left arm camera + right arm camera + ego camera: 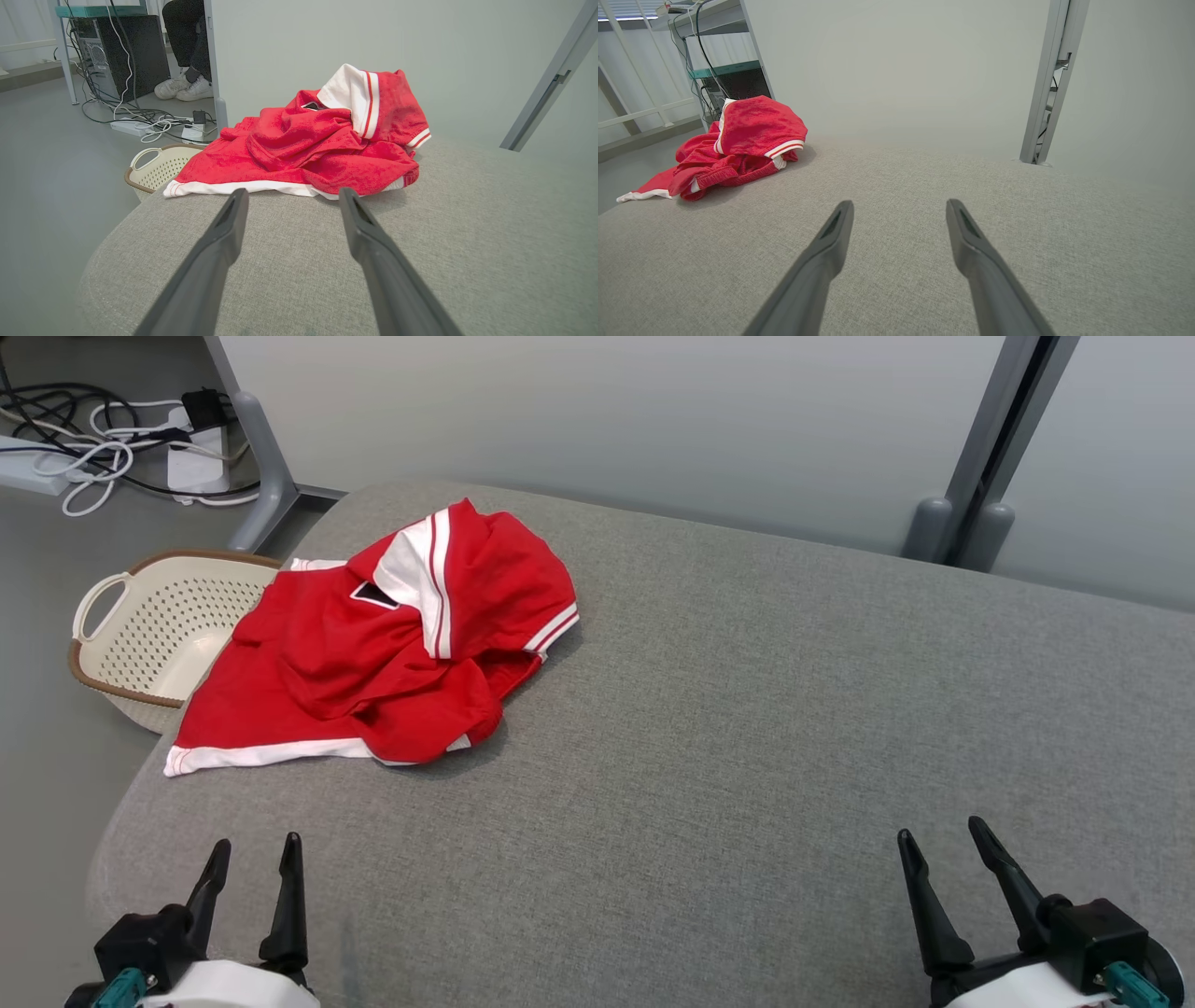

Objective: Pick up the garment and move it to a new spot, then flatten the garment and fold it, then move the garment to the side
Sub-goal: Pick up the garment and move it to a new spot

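Garment (373, 653) one, crumpled; basket (149, 625) one.

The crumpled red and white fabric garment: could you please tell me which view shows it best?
The head view: it looks down on the whole red and white fabric garment, hem, sleeve and collar visible. The left wrist view sees the garment low from the hem side, foreshortened. The right wrist view shows the garment small, side-on.

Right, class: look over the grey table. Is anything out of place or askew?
Yes. The red garment lies crumpled at the far left corner of the table, a sleeve flopped over its body, and its left side overhangs the edge above the basket.
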Motion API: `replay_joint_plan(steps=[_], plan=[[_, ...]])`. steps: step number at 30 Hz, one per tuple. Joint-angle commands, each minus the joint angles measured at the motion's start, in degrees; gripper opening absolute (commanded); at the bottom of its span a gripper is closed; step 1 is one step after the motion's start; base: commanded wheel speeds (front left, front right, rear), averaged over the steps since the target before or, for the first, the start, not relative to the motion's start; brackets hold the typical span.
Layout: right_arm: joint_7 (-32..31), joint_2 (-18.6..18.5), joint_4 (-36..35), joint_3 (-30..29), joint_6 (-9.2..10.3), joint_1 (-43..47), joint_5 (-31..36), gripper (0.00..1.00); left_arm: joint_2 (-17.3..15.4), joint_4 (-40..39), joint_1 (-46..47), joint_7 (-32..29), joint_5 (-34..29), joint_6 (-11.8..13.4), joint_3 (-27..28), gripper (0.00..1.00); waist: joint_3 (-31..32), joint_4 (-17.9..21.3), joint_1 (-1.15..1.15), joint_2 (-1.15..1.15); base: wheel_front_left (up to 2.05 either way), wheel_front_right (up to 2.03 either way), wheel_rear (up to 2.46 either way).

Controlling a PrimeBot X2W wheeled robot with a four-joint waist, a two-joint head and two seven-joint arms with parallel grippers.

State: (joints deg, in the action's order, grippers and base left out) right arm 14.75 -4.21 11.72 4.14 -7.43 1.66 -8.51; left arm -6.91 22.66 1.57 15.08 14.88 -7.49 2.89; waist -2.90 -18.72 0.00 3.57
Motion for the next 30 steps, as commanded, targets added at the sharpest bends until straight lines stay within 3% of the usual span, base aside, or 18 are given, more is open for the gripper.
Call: replay_joint_plan(steps=[1, 9, 17, 23, 30], plan=[[0.46, -0.56, -0.12, 0.14, -0.1, -0.8, 0.13, 1.0, -0.49, -0.26, 1.7, 0.13, 0.76, -0.08, -0.48, 1.0, -1.03, 0.83, 0.0, 0.0, 0.0, 0.0, 0.0], [0.45, -0.83, -0.78, 0.83, -0.1, -4.24, 1.4, 1.0, -3.89, 3.66, 12.82, -0.88, 5.22, -0.08, -5.86, 1.0, -8.36, 4.78, 0.0, 0.0, 0.0, 0.0, 0.0], [0.41, 0.45, -1.13, 2.64, -0.1, -10.52, 3.01, 1.0, -10.91, 11.36, 31.75, -12.29, 12.55, -0.08, -10.27, 1.0, -18.18, 11.1, 0.0, 0.0, 0.0, 0.0, 0.0], [0.4, 1.25, -0.3, 3.33, -0.1, -12.22, 2.14, 1.0, -15.26, 16.82, 39.09, -19.78, 16.83, -0.08, -12.31, 1.0, -19.86, 15.13, 0.0, 0.0, 0.0, 0.0, 0.0], [0.4, 1.33, -0.53, 4.5, -0.1, -12.86, 0.65, 1.0, -18.37, 23.27, 43.07, -22.88, 16.9, 0.02, -13.03, 1.0, -20.11, 18.37, 0.0, 0.0, 0.0, 0.0, 0.0]])
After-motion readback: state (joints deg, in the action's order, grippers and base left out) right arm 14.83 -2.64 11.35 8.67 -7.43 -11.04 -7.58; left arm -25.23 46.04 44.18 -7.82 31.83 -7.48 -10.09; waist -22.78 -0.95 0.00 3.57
